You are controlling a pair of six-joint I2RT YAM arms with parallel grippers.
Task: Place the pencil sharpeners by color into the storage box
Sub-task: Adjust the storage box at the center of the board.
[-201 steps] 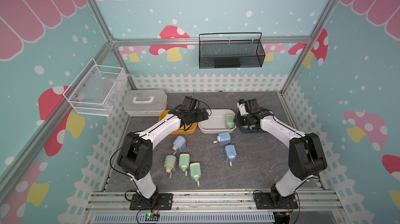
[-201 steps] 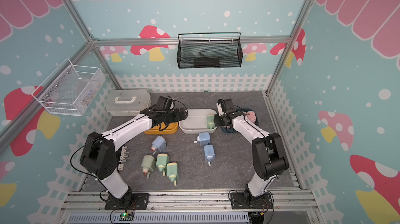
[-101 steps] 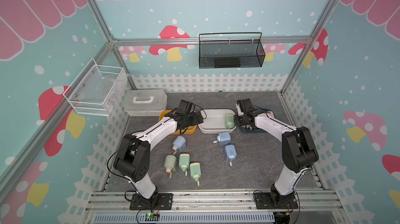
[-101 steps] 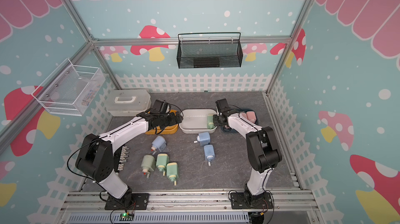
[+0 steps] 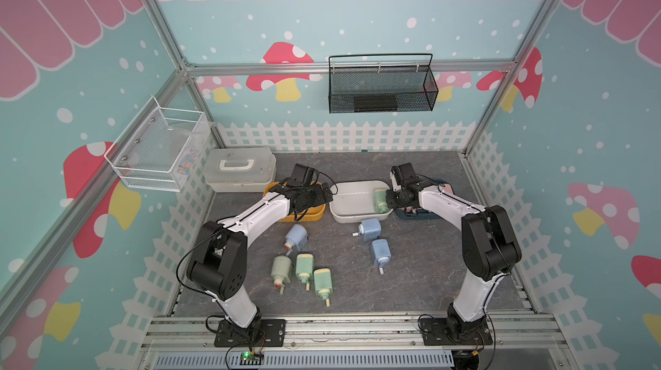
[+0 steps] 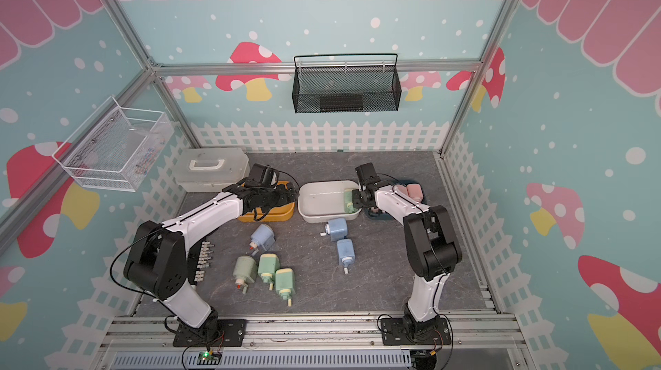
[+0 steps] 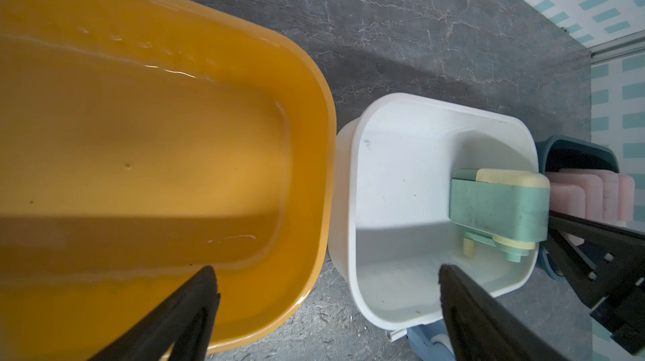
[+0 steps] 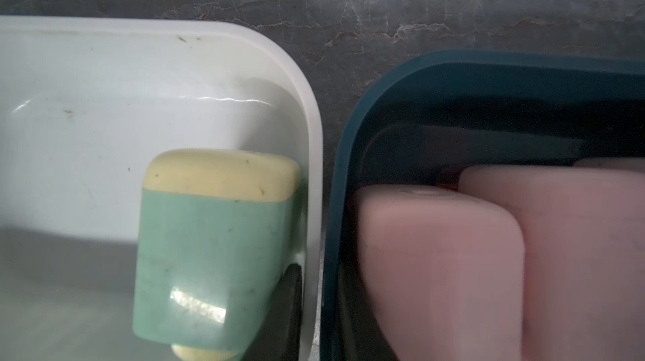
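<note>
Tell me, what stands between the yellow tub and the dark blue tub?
The white tub, holding one green sharpener, stands between them, as both top views show.

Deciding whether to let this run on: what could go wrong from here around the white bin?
1. A finger of the right gripper sits between the green sharpener and the white bin wall; moving off could tip the sharpener or drag the bin.
2. The open left gripper hovers at the same bin's other end; the arms might clash if both reach in.
</note>
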